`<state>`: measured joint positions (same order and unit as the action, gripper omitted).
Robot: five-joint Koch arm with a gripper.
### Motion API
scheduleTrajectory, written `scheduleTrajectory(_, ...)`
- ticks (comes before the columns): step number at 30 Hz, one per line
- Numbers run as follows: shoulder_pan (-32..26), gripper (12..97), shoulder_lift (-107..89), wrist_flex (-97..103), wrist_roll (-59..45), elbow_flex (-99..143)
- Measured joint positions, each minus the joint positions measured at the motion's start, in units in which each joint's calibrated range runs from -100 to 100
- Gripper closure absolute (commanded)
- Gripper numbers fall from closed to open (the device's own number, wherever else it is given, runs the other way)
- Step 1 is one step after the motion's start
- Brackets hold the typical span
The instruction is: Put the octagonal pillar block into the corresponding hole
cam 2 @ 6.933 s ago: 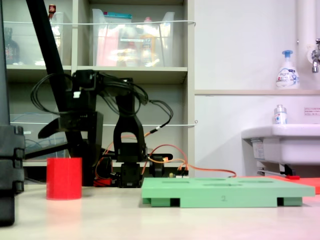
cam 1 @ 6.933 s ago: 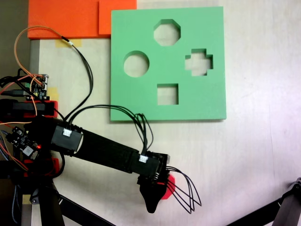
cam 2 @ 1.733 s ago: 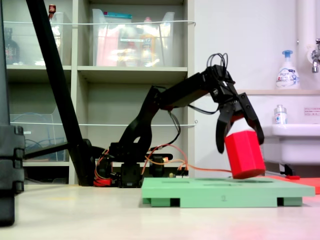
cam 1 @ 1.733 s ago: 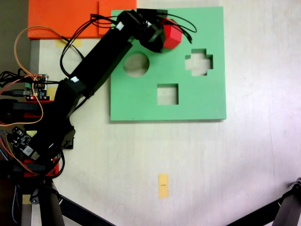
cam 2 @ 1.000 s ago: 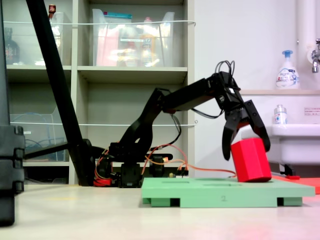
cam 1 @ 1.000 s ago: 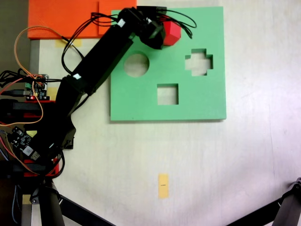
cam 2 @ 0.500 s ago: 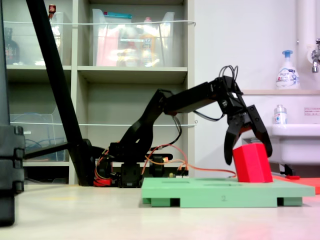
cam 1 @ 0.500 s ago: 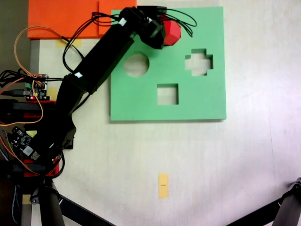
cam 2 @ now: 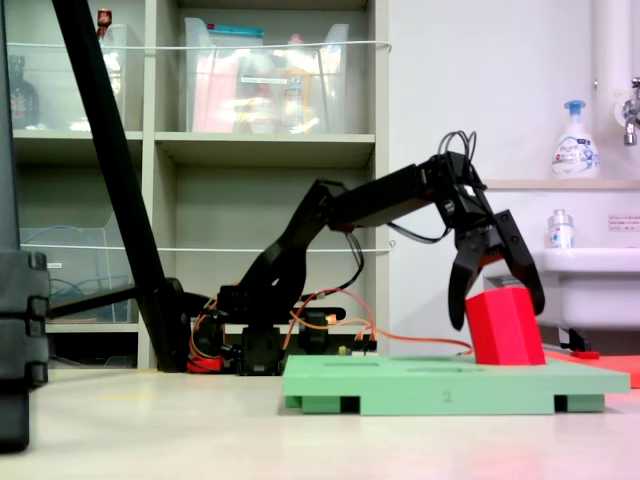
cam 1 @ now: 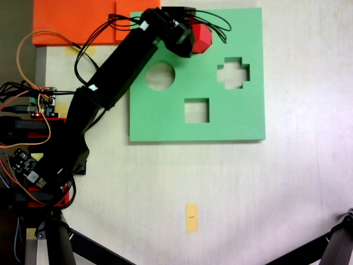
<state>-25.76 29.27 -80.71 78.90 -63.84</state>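
Here the gripper (cam 2: 497,310) sits at the far end of your reach, its jaws closed on the red block's upper part from above. In the side fixed view a thin gap shows between the right finger (cam 2: 527,275) and the block, but the tool looks to be still gripping it; judged, not certain.

The block stands directly under the tool, leaning slightly, its base at the top face of the green board (cam 2: 440,383). From above, the block (cam 1: 202,38) covers the spot near the board's far edge where the eight-sided hole should be; the hole itself is hidden beneath block and arm.

Why it stands so: the lean suggests its sides are not squared to the hole's edges, so it rests on the rim or only partly in.

The round hole (cam 1: 160,76), cross hole (cam 1: 233,72) and square hole (cam 1: 196,110) lie nearer your base and stay open.

Your next move likely calls for a small twist or a press down to seat it. Risk: a push while tilted may jam the foam or shift the board.
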Motion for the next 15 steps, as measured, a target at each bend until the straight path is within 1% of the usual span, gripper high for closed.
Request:
scheduleTrajectory(1,0.0,69.1,0.5,0.0,0.0,-0.2)
scheduleTrajectory(7,0.1,63.8,3.8,-0.3,-0.4,-2.1)
scheduleTrajectory(9,0.1,62.6,4.1,-0.3,-0.4,-2.2)
scheduleTrajectory(15,0.1,62.6,5.3,-0.4,-0.4,-2.7)
